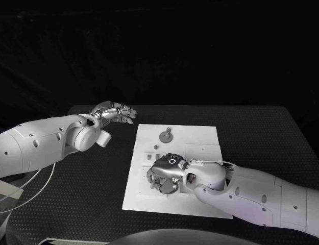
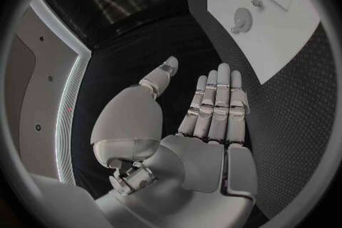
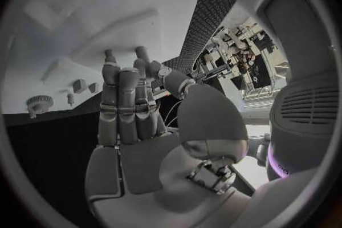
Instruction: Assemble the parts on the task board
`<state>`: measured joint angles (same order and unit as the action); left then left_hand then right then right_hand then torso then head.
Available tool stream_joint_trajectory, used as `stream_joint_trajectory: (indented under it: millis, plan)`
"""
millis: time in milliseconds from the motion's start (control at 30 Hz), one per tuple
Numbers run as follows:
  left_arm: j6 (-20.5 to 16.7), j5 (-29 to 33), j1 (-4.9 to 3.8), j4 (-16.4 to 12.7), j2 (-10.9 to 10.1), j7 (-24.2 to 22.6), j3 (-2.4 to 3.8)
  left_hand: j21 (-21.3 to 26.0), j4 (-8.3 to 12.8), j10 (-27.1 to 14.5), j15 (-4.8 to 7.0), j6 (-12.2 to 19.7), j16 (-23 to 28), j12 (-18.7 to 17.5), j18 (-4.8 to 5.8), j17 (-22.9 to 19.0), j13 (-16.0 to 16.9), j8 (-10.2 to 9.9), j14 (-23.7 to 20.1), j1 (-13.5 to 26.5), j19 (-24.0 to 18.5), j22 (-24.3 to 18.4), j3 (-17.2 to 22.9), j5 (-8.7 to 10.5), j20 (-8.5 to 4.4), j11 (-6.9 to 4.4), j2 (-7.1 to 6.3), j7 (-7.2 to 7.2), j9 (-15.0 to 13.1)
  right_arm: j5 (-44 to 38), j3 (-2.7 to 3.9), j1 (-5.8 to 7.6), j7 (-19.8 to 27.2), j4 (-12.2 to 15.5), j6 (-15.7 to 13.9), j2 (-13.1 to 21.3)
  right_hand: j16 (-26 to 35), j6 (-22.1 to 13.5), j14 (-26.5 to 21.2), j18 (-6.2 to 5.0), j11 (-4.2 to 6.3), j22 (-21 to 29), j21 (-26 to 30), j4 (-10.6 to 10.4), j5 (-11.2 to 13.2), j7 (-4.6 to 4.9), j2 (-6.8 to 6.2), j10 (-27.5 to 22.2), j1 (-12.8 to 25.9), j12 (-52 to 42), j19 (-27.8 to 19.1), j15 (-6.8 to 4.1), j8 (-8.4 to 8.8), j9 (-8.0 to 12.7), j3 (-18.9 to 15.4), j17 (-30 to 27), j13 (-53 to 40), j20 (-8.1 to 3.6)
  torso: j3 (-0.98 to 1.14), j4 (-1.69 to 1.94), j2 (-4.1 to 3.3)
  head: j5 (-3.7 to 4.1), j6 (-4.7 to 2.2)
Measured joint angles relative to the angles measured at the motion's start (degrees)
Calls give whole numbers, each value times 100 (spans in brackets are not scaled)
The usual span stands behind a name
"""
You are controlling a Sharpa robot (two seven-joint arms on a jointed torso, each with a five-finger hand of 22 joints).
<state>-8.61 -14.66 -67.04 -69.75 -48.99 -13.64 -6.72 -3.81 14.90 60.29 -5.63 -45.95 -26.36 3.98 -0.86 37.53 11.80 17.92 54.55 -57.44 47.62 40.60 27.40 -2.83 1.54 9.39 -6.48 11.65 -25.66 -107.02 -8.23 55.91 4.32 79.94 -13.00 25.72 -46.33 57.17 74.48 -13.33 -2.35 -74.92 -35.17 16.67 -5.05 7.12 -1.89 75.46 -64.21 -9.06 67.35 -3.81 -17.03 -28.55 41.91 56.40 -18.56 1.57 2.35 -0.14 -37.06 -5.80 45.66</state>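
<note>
White board (image 1: 203, 138) lies lengthwise away from the robot. Right hand (image 1: 167, 173) rests on it, grasp indeterminate. Left hand (image 1: 115, 113) is empty, fingers straight.

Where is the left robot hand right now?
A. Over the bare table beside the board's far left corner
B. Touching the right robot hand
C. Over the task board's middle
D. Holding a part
A: the left robot hand hangs open over the black table, off the task board.
</note>
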Motion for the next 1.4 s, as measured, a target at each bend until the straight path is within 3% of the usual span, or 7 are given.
stream_joint_trajectory:
  millis: [1400]
  plan:
    - [33,3,0,19,18,13,-1,0,16,0,0,13,22,0,0,8,-4,21,0,21,0,-28,-16,0,0,0,21,-14,1,-6,-64,-41,-10,-94,6,-165,-41,2,2,-5,0,-2,-67,1,18,1,15,1,-27,-3,-32,4,0,0,-2,-26,-17,-11,3,-4,2,-9,7]
